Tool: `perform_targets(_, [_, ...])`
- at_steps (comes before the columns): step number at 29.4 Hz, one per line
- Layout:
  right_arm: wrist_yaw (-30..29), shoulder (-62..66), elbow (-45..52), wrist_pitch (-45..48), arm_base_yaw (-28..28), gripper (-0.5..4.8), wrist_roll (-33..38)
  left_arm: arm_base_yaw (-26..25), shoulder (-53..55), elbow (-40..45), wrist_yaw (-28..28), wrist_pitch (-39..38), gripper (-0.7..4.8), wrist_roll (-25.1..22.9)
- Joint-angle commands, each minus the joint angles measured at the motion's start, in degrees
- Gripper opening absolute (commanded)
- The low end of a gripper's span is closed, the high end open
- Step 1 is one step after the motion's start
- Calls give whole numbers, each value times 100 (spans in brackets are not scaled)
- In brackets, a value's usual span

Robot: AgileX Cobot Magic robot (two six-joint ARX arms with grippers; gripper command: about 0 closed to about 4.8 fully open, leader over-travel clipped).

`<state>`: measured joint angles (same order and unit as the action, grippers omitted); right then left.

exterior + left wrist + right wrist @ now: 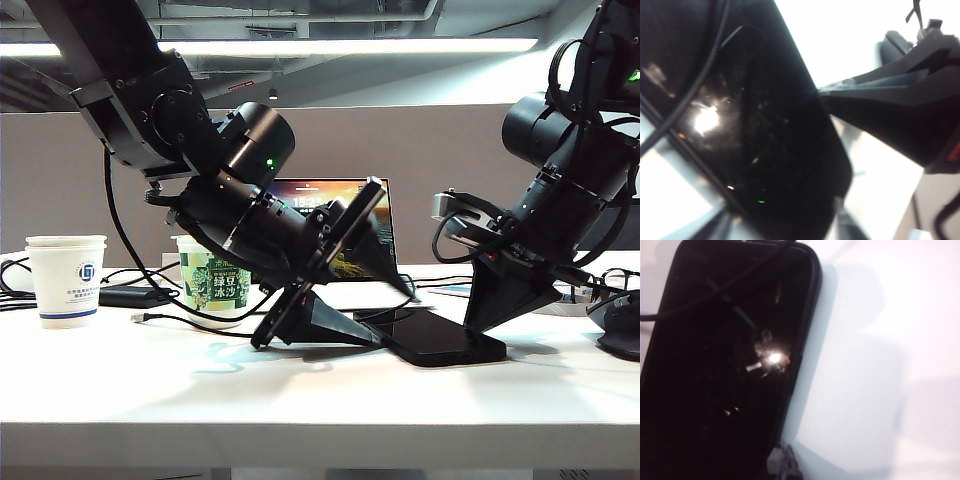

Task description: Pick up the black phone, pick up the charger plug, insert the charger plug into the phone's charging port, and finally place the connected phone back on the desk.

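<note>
A: Any writing?
B: Green cup [213, 283] reads "绿豆冰沙"; the white cup's [66, 280] blue logo is too small to read.
A: The phone [440, 338]?
B: Flat on the desk [300, 390], between both grippers.
A: Grippers?
B: Left gripper [318, 322] spread, fingers apart, holding nothing. Right gripper [500, 305] closed at the phone's far end, also holding nothing.

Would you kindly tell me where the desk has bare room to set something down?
The front strip of the desk is bare along its whole width, and widest before the white cup. The middle is crowded: the black phone lies flat between the left tool and the right tool. Behind stand the green cup, cables and a lit screen.
</note>
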<state>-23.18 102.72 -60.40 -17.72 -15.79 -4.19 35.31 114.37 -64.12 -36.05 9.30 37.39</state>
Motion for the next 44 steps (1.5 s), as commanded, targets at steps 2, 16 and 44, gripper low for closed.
perform_targets(2, [-498,-11,-15,-42,-90,-1,-83,-15,52,-4,0,2,387,201])
perform_targets(16, [328,-11,-17,-37,-90,-1,-186,-205,31,-7,7,-151,404,339])
perform_targets(44, [699,-245,-87,118,-87,-1,-186,-306,-142,-9,667,-586,423,157])
